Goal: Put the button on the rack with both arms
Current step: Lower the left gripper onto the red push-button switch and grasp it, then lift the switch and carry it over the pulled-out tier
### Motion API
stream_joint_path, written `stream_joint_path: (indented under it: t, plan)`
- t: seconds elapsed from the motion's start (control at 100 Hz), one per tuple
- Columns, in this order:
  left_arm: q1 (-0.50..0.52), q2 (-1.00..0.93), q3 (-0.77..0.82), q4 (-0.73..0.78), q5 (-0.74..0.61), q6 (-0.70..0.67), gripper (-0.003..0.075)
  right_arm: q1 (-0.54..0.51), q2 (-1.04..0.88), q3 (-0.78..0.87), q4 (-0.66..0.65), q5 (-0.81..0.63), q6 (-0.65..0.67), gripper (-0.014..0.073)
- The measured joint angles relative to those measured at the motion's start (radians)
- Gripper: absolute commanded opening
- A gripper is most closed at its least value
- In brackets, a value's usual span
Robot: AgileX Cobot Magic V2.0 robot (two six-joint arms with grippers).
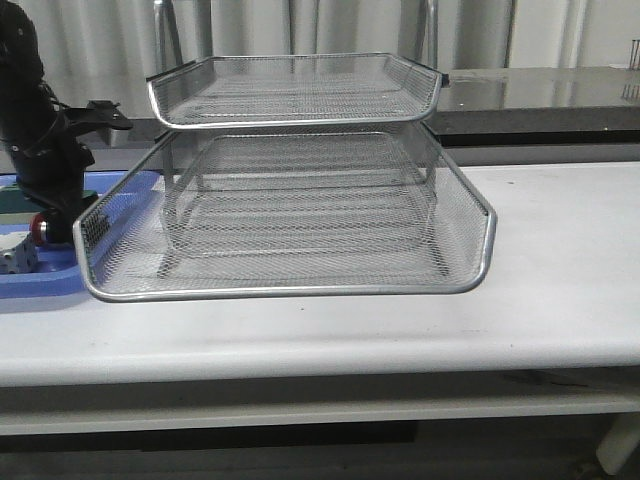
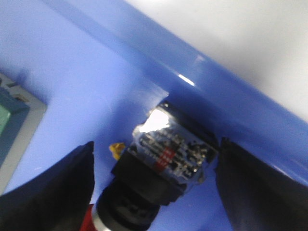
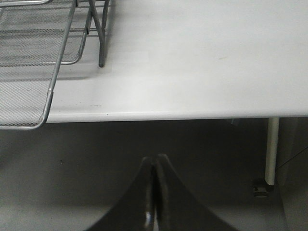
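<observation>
two fingers of the left gripper (image 2: 154,192) stand spread either side of the button (image 2: 161,163), which lies in the blue tray (image 2: 211,110) (apparently untouched); the right gripper (image 3: 153,202), pressed together, hangs well away from the rack (image 1: 290,200).

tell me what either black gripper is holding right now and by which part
Nothing is held yet. The left gripper is open, its fingers either side of the red-headed push-button switch in the blue plastic tray. The right gripper is shut on nothing.
</observation>
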Motion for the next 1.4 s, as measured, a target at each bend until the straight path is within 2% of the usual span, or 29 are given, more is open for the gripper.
stream_joint_path:
  t: [0.25,0.39,0.76,0.88,1.23,1.4]
  plan:
    - [0.000,0.002,-0.004,0.002,0.000,0.001,0.0101,0.000,0.000,0.000,0.000,0.000,0.000,-0.0069]
    - [0.000,0.009,-0.040,0.006,0.042,0.001,0.0003,0.000,0.000,0.000,0.000,0.000,0.000,-0.0069]
    - [0.002,0.018,-0.322,0.007,0.286,-0.009,-0.0011,0.000,0.000,0.000,0.000,0.000,0.000,-0.0069]
    - [0.002,0.016,-0.387,0.009,0.308,-0.045,-0.0011,0.000,0.000,0.000,0.000,0.000,0.000,-0.0069]
    - [0.003,-0.076,-0.398,0.011,0.327,-0.108,-0.0011,0.000,0.000,0.000,0.000,0.000,0.000,-0.0069]
    - [0.003,-0.185,-0.347,0.011,0.329,-0.112,-0.0011,0.000,0.000,0.000,-0.002,0.000,0.000,-0.0069]
